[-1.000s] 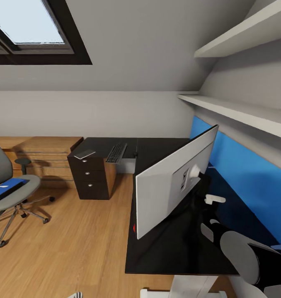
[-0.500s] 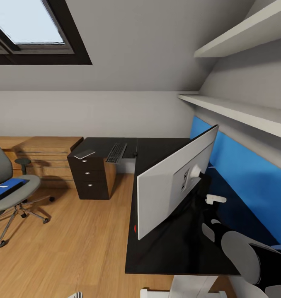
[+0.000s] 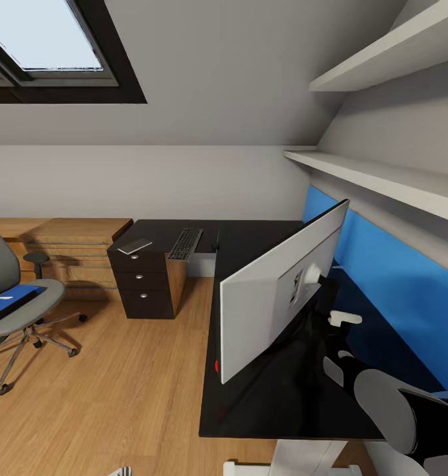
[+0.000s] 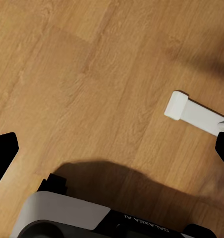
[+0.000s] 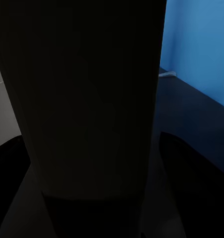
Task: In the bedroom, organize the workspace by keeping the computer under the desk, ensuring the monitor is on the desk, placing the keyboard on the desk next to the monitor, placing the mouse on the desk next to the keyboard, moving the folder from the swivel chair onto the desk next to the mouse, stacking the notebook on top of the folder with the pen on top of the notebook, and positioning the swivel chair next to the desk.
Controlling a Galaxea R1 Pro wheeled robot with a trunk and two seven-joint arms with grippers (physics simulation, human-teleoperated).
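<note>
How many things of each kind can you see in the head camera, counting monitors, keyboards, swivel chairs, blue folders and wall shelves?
monitor: 1
keyboard: 1
swivel chair: 1
folder: 1
wall shelves: 2, upper and lower
Total: 6

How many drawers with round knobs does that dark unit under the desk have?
3, stacked on the drawer unit: top, middle and bottom, each with one silver knob. Nothing seems to hide more.
</note>
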